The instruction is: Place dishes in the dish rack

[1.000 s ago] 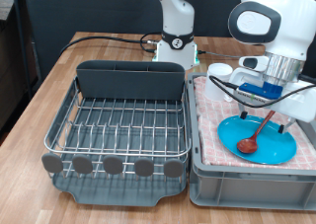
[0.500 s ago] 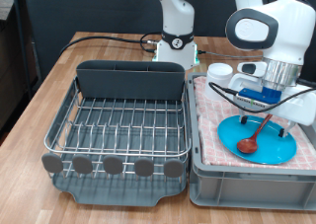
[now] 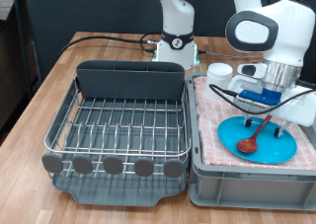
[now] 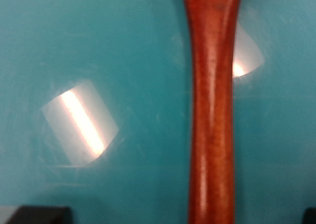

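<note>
The light-blue plate (image 3: 281, 145) lies on the checked cloth in the grey crate at the exterior view's right. The reddish-brown wooden spoon (image 3: 253, 135) lies on the plate. My gripper (image 3: 260, 113) hangs low over the spoon's handle end, and its jaws are open. In the wrist view the spoon handle (image 4: 212, 106) fills the middle over the plate (image 4: 99, 56), and dark fingertips (image 4: 39, 215) show at the picture's edge on either side of it. The white mug (image 3: 219, 74) stands at the crate's far corner, partly hidden by the arm. The wire dish rack (image 3: 118, 120) holds no dishes.
The rack's dark grey cutlery bin (image 3: 128, 81) runs along its far side. The grey crate (image 3: 247, 173) stands right beside the rack. The arm's base and cables are behind both. Bare wooden table lies at the exterior view's left.
My gripper has come down a little, closer to the spoon handle. Plate, spoon and mug have not moved.
</note>
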Tool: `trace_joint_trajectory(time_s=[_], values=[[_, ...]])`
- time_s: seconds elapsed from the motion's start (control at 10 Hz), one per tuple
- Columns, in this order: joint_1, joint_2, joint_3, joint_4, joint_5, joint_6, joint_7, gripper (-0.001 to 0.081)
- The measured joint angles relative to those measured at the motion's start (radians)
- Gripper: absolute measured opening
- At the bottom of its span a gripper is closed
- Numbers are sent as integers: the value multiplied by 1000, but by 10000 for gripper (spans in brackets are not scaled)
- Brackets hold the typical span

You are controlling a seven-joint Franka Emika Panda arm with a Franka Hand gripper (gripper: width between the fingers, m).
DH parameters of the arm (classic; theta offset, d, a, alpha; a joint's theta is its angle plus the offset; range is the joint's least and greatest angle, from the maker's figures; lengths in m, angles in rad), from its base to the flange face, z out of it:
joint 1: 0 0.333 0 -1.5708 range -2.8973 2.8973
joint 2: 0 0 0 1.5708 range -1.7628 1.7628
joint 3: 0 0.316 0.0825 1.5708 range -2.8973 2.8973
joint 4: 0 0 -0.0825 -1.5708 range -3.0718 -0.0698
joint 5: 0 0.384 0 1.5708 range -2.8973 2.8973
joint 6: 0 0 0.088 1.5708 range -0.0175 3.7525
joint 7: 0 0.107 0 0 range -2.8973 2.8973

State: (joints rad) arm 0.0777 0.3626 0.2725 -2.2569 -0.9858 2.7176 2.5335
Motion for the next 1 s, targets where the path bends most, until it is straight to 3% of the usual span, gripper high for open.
trace_joint_trajectory(time_s=[0.1, 0.2, 0.3, 0.4, 0.5, 0.6, 1.0], values=[[1, 0, 0, 0, 0, 0, 0, 538], [1, 0, 0, 0, 0, 0, 0, 374], [1, 0, 0, 1, 0, 0, 0, 374], [1, 0, 0, 2, 0, 0, 0, 162], [1, -2, 1, 4, 1, -1, -1, 162], [1, -8, 3, 4, 6, -4, -8, 86], [-18, -93, 39, -11, 141, -17, -111, 86]])
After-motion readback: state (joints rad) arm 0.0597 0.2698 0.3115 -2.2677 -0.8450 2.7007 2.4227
